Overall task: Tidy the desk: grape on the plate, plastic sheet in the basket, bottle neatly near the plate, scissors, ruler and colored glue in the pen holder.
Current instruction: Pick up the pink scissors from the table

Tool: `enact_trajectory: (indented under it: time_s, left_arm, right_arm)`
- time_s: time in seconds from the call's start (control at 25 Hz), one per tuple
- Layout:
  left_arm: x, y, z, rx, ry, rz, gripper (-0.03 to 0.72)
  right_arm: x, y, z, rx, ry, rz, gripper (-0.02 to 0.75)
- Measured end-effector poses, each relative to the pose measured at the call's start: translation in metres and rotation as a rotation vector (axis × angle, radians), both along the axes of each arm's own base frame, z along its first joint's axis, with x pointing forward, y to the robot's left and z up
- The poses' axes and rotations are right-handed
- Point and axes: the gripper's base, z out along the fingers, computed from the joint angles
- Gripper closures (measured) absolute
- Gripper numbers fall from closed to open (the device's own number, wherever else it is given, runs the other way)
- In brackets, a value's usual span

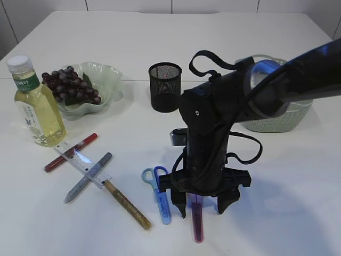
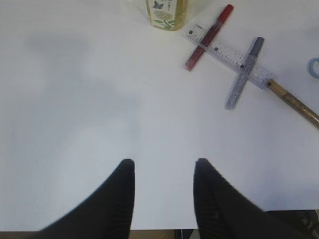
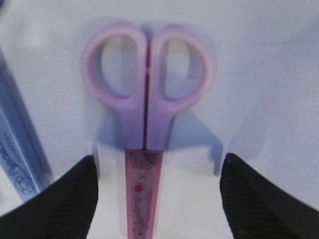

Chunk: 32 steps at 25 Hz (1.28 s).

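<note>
Grapes [image 1: 69, 85] in green plate [image 1: 109, 77]

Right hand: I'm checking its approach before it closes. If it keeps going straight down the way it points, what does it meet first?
Likely the pink scissors, lying flat between the open fingers of the right hand, then the table. Remaining height is unclear.

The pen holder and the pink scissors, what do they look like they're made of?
Pen holder: black metal mesh by the look, since light shows through its fine grid wall. Pink scissors: smooth matte plastic handles; the blade part sits in a translucent pink printed sheath, probably plastic.
</note>
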Motion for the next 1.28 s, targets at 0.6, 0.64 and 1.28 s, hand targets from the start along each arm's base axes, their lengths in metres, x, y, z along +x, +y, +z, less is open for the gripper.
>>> enact_trajectory:
  time_s: [0.6,0.64,1.28]
  left_arm:
    - [0.0000,0.0000,0.0000,0.000,0.000,0.000,0.399]
    - [0.0000,0.0000,0.0000,0.000,0.000,-0.001,0.399]
    - [0.0000,0.0000,0.0000,0.000,0.000,-0.001,0.399]
  right_arm:
    - [0.0000,0.0021,-0.0045,0.004,0.013,-0.007,0.154]
    - [0.0000,0.0021,-0.0045,0.004,0.013,-0.007,0.154]
    - [-0.0024,0.0010,-0.0040,-0.013,0.045,-0.007,0.154]
